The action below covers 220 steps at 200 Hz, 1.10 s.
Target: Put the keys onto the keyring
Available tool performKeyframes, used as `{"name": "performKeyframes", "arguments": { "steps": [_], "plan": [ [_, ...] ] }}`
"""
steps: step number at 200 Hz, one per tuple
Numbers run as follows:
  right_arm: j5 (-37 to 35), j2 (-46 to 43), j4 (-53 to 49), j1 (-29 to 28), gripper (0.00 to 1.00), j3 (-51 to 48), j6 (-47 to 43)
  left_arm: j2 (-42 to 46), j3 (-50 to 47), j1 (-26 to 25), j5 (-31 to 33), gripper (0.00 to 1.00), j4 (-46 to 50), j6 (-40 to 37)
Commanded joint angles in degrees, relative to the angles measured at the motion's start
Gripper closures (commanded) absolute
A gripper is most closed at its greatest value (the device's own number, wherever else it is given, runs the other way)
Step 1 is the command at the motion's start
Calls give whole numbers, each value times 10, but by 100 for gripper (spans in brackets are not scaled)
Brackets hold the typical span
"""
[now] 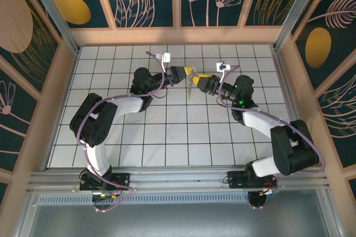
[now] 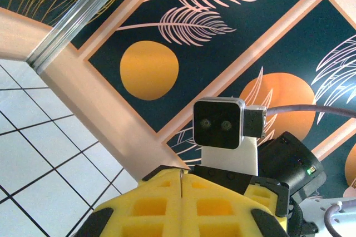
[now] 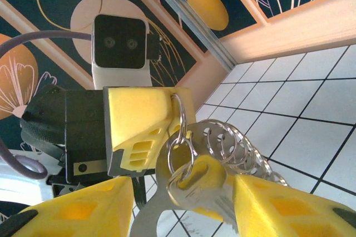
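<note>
Mid-air over tiles [image 1: 167, 137] | keyring [image 3: 182, 115]: thin silver loop | keys [image 3: 228, 142]: silvery, fanned

Black-and-white arms [image 1: 99, 156], yellow jaws, purple cables [image 2: 311, 110].

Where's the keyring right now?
Mid-air above the back-centre tiles in the top view: keyring pinched in the left pincer, its keys hanging between the right pincer's spread fingers.

No lettering, number or brand mark can be read. The silvery metal keys [image 3: 186, 192] between the right gripper's [image 3: 183, 209] yellow fingers [image 3: 278, 209] are too blurred to show any stamp.
</note>
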<state>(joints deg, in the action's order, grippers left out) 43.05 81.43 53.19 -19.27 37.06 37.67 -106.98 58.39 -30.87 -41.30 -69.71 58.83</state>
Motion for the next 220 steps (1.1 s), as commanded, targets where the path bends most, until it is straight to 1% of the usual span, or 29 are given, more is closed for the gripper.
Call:
{"name": "performKeyframes", "arguments": {
  "steps": [1,14,53,65,83,94,115,127,139,144,173,220],
  "plan": [
    [-6,14,-4,-7,50,24,-19,26,0,-1,2,100,-33,6],
    [-5,20,-10,-12,51,29,-23,26,0,0,3,100,-33,6],
    [-6,25,-23,-18,66,26,-34,28,-1,0,10,100,-29,2],
    [-8,21,-21,-18,68,17,-35,29,-2,0,11,100,-28,1],
    [-9,15,-14,-18,69,5,-35,31,-2,-1,13,100,-26,-2],
    [-9,12,-12,-19,73,-2,-34,32,-2,-1,13,100,-25,-2],
    [-6,10,-8,-19,77,-10,-33,33,-1,-1,13,100,-23,-4],
    [-4,9,-7,-19,77,-11,-33,34,-1,0,13,100,-22,-5],
    [-2,7,-6,-19,68,-13,-33,35,-1,-1,12,100,-19,-6],
    [-2,6,-7,-19,66,-14,-33,35,0,-1,11,100,-19,-5],
    [-7,-1,-11,-17,63,-14,-37,36,0,-1,10,100,-17,-6],
    [-9,-28,-11,-1,53,-13,-34,36,2,-1,7,100,-16,-7]
  ]
}}
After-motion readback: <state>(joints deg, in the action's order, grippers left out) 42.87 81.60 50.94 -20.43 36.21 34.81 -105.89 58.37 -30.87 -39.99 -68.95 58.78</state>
